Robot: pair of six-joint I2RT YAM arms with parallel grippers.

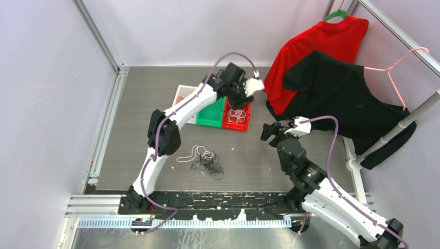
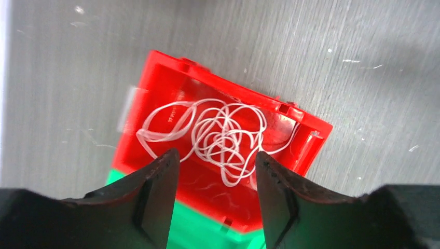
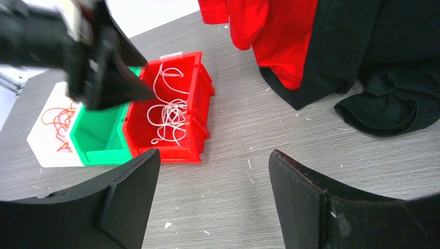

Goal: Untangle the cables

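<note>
Left tool (image 2: pixel 217 155): fingers apart, nothing clamped between them. It hangs over the red bin (image 2: pixel 311 129), tips pointing down into it.

White cables (image 2: pixel 223 137): a loose curly heap on the floor of the red bin, directly under my left fingers and not touching them. The heap runs lengthwise along the bin's long axis. One bigger loop trails off toward one end; the tight knot sits mid-bin.

Right tool (image 3: pixel 214 155): fingers wide apart, empty. It is held above the counter (image 1: pixel 129 104), to the right of the bins and facing them, well apart from the left tool.

The bins stand in a row, side by side and touching: red bin on the right, green bin (image 3: pixel 98 137) in the middle, white tray (image 3: pixel 44 145) on the left. Orange cables (image 3: pixel 59 119) lie in the white tray, a thin scribble.

Mixed clump (image 1: pixel 207 161): black and white strands on the bare counter, nearer my bases than the bins, beside the left arm's elbow. Its long axis runs left to right in the top view, with a white tail pointing left and the black tangle at the right end.

At the far right, a red shirt (image 1: pixel 316 46) and a black shirt (image 1: pixel 337 93) hang from a rack, hems down on the counter.
</note>
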